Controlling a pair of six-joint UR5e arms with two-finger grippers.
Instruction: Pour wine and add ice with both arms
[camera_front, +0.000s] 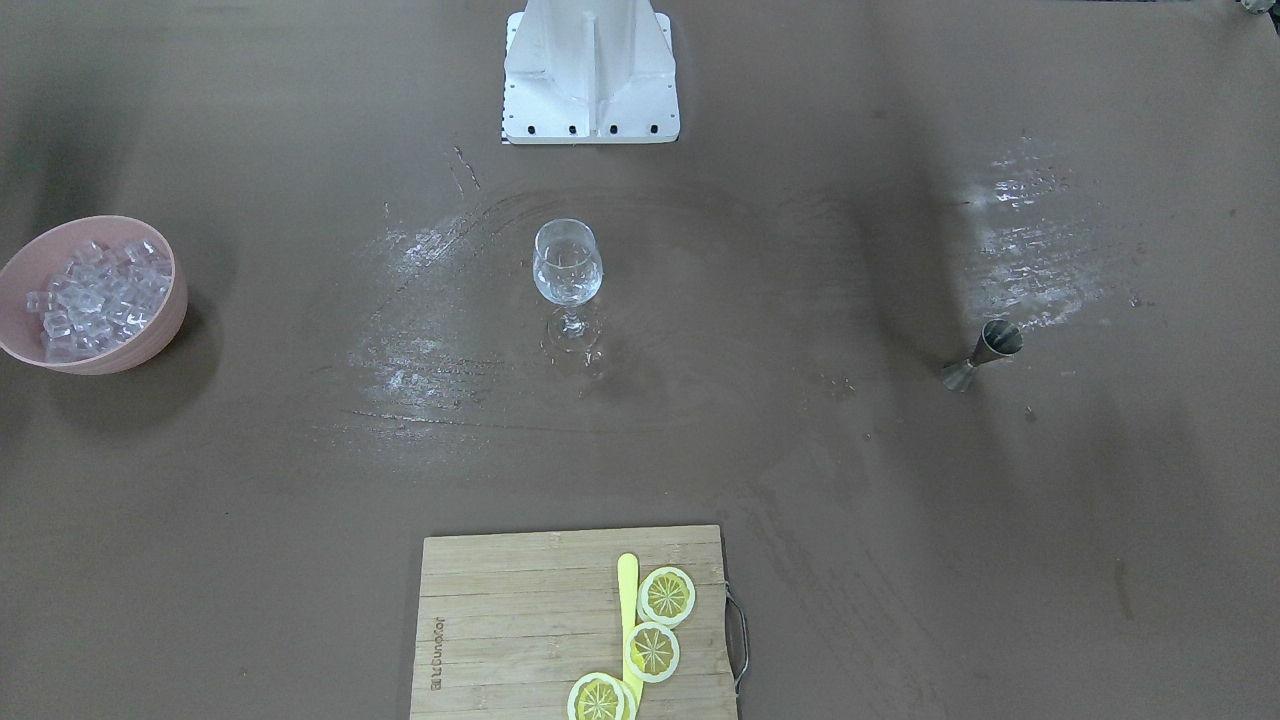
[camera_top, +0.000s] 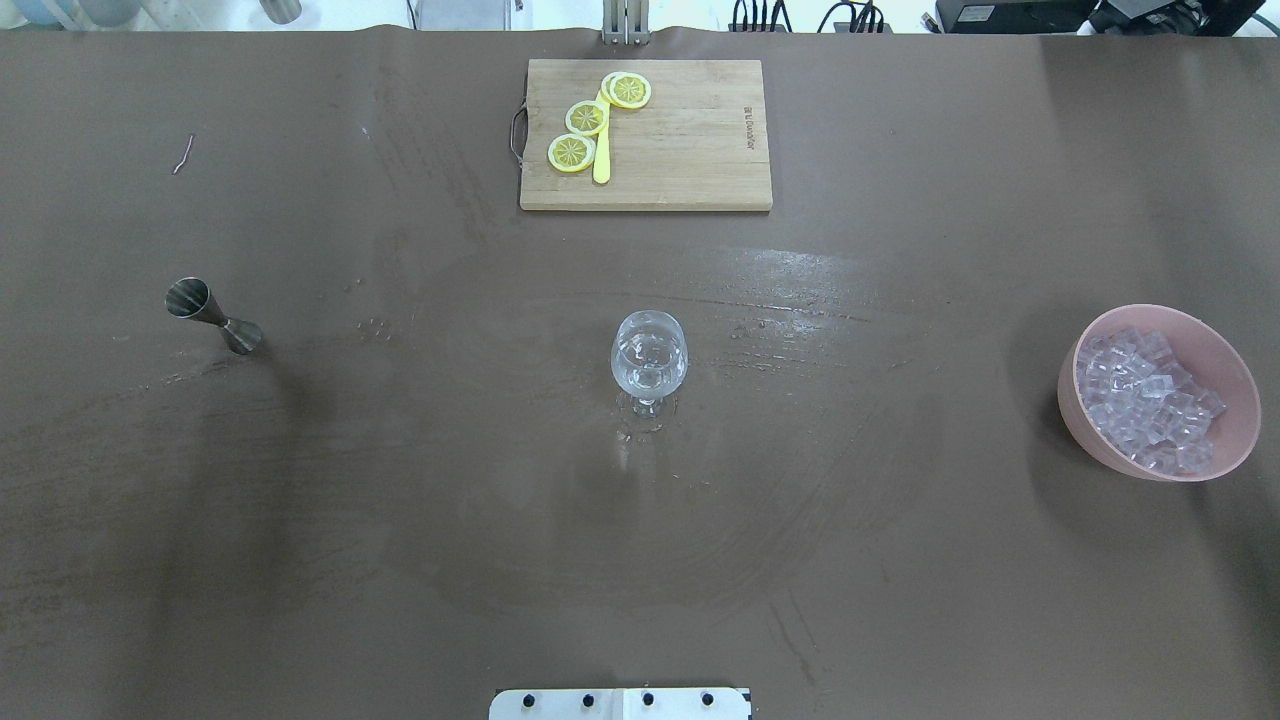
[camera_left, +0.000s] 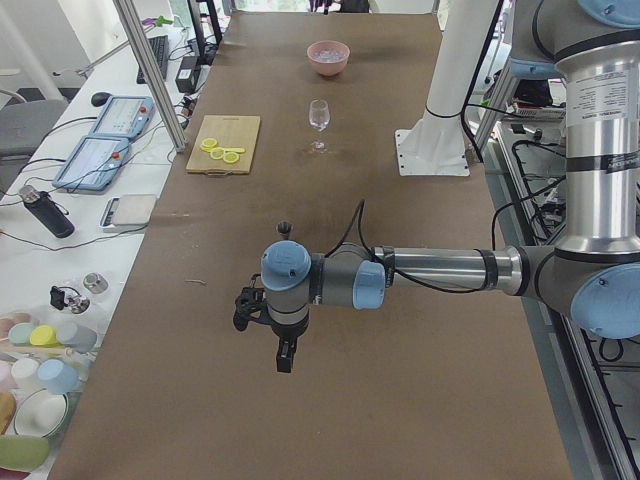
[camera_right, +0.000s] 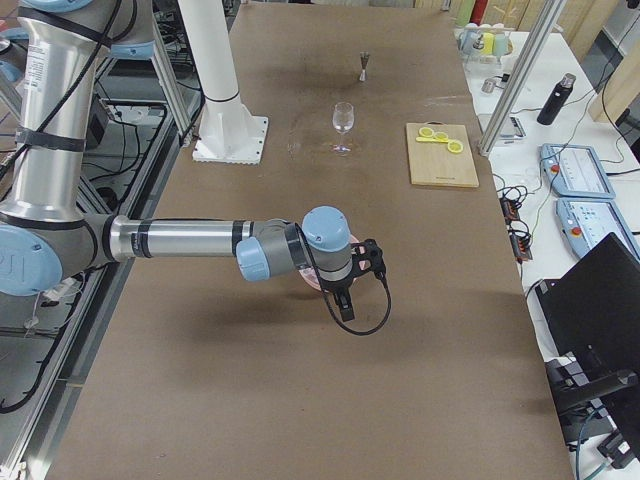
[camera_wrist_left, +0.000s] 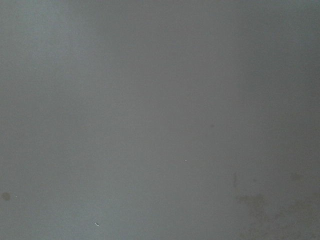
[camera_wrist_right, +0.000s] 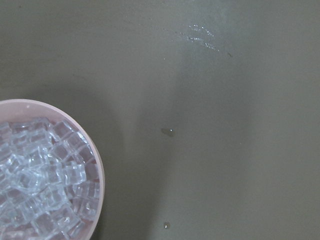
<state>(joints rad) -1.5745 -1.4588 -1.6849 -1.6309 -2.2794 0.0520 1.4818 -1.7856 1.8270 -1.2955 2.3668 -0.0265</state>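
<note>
Ice (camera_wrist_right: 40, 175) fills a pink bowl (camera_top: 1075, 410) at the table's (camera_top: 400, 520) right end, near the right gripper (camera_right: 343, 305). The left gripper (camera_left: 285, 352) hangs over the left end. I cannot tell whether either gripper's fingers are apart. The central glass (camera_top: 649, 350) may hold a little wine (camera_front: 567, 285).

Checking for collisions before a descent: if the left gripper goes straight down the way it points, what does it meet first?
Probably the bare table: the left gripper points down, and its wrist view shows only brown surface. The jigger stands apart, farther along.
</note>
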